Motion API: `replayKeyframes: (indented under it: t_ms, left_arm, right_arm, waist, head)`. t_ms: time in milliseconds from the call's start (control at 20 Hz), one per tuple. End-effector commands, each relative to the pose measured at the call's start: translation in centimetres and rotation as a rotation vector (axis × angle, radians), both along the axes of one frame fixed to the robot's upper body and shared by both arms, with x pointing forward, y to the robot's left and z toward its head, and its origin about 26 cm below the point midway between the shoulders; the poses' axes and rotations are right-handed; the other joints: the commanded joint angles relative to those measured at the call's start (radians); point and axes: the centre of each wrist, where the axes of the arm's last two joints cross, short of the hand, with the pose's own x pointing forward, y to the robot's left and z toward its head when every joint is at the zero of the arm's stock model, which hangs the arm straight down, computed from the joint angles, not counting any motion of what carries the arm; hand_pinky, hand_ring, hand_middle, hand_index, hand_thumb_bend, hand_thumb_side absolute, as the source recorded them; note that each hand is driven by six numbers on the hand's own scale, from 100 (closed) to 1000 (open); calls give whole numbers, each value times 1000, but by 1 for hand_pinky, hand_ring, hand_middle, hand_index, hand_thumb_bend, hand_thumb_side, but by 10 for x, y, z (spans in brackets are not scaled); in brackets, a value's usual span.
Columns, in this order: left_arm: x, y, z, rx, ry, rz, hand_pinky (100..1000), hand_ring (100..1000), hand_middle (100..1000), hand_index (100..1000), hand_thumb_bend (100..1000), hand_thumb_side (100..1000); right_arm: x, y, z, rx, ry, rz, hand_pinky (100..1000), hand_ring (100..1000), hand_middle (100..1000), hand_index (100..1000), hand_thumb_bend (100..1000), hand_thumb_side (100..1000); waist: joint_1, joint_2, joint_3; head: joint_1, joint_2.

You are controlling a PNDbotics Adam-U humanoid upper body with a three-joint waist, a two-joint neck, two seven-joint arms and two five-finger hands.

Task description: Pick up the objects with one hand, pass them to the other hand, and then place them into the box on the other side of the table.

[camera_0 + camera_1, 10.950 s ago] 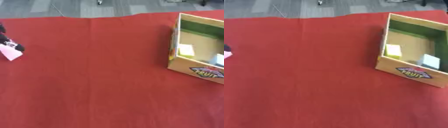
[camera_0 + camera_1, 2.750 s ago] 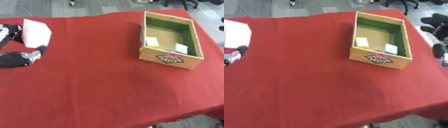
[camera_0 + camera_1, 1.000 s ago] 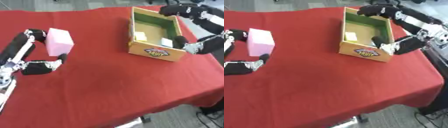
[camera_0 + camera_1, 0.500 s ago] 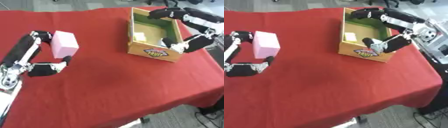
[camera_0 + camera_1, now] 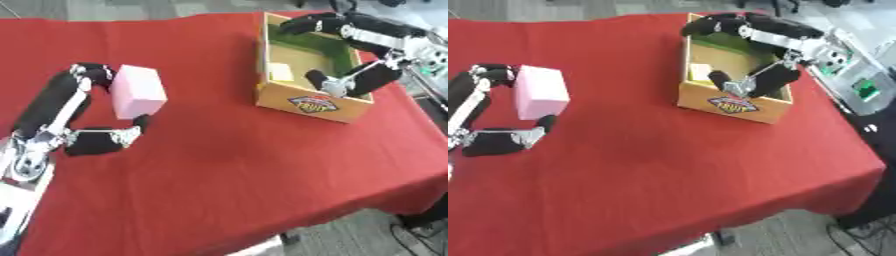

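A pink block [image 5: 138,91] hangs above the left part of the red table [image 5: 219,165]. My left hand [image 5: 61,102] is shut on it, fingers curled over its far left edge and thumb under its near corner. At the right stands an open cardboard box [image 5: 315,104] with a green lining and a fruit label on its front wall. A pale yellow block [image 5: 280,72] lies inside it. My right hand [image 5: 372,32] hovers open over the box, with its fingers [image 5: 719,24] stretched above the far wall and its thumb low by the near right wall.
The table's front edge runs across the lower right, with grey floor [image 5: 350,235] beyond it. The right edge lies close beside the box. My right arm, grey with a green spot [image 5: 859,85] at the wrist, reaches in from the right.
My left hand has carried the pink block a little rightwards and nearer. My right hand has reached further left over the box. The camera has also shifted.
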Motion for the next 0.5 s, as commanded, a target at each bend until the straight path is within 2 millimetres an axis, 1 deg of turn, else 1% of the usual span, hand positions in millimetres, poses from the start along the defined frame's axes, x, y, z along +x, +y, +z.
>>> replayKeyframes:
  t_ms: [50, 150, 250, 500]
  left_arm:
    - [2, -12, 6, -2, -33, -22, 707, 549, 473, 539, 100, 267]
    - [4, -18, 3, -4, -34, -27, 707, 547, 470, 538, 100, 281]
    - [6, -23, 1, -10, -35, -31, 706, 547, 470, 538, 100, 275]
    - [8, -28, -2, -17, -48, -35, 701, 548, 471, 538, 100, 276]
  right_arm:
    - [1, -2, 10, -36, -12, -10, 944, 1000, 921, 994, 100, 205]
    - [2, 1, 11, -41, -13, -4, 945, 1000, 923, 995, 100, 205]
    - [2, 4, 13, -41, -15, 4, 947, 1000, 925, 997, 100, 204]
    - [2, 13, 14, -46, 5, 32, 953, 1000, 932, 1000, 100, 202]
  waist:
    - [2, -12, 6]
    - [1, -11, 16]
    - [0, -11, 23]
    - [3, -11, 32]
  head:
    - [-19, 3]
    - [-27, 3]
    - [-32, 3]
    - [-18, 3]
